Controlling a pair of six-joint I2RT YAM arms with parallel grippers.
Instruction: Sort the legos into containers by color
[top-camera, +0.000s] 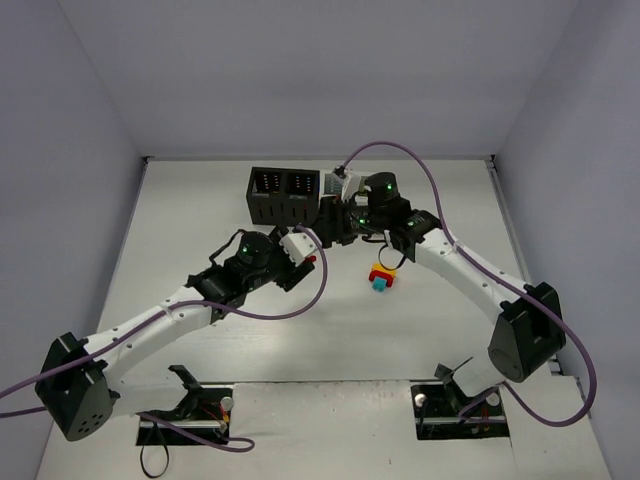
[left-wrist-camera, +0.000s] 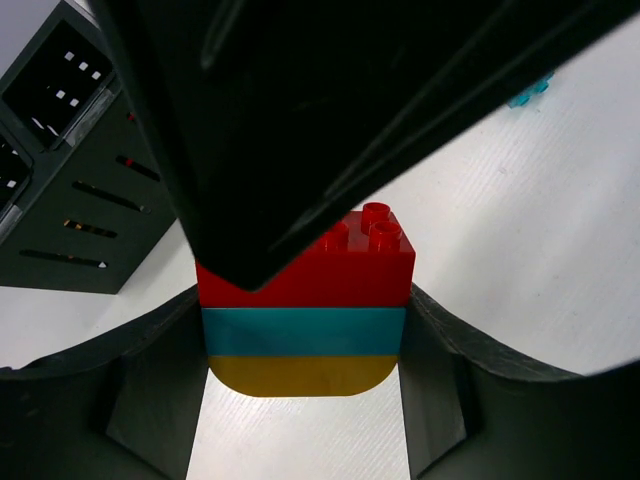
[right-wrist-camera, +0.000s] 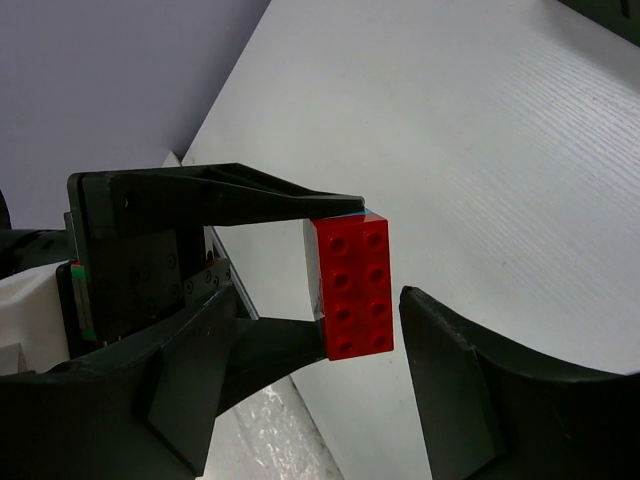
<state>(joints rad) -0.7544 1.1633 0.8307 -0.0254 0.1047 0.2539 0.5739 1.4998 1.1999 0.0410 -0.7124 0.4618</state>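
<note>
Gripping a stack (left-wrist-camera: 305, 300) of red, teal and yellow by its sides, the left gripper (left-wrist-camera: 305, 350) held it beside the bins (top-camera: 283, 195), near the black pair but over none of them. Across from it the right gripper (right-wrist-camera: 318, 305) stood open, one finger on each side of the red brick (right-wrist-camera: 350, 285) with a gap showing, so it held nothing. Further right a second clump (top-camera: 381, 277), red over yellow and teal, sat loose on the table (top-camera: 200, 230), well apart from the bins. The next move looked like a pull to split the red brick off, and that could fail in several ways. If the right fingers closed off-centre they could push the stack out of the left hold. A pull at an angle could bring the teal layer along or tilt the whole stack. With both sets of fingers crowded around one small piece, they could also strike each other. The left wrist view alone showed all three colours and the tight side grip. The right wrist view alone showed the studded red top whole and the gap at the right finger. The overhead view hid the stack under the two grippers, yet only it showed the loose clump whole and the arms meeting before the bins.
</note>
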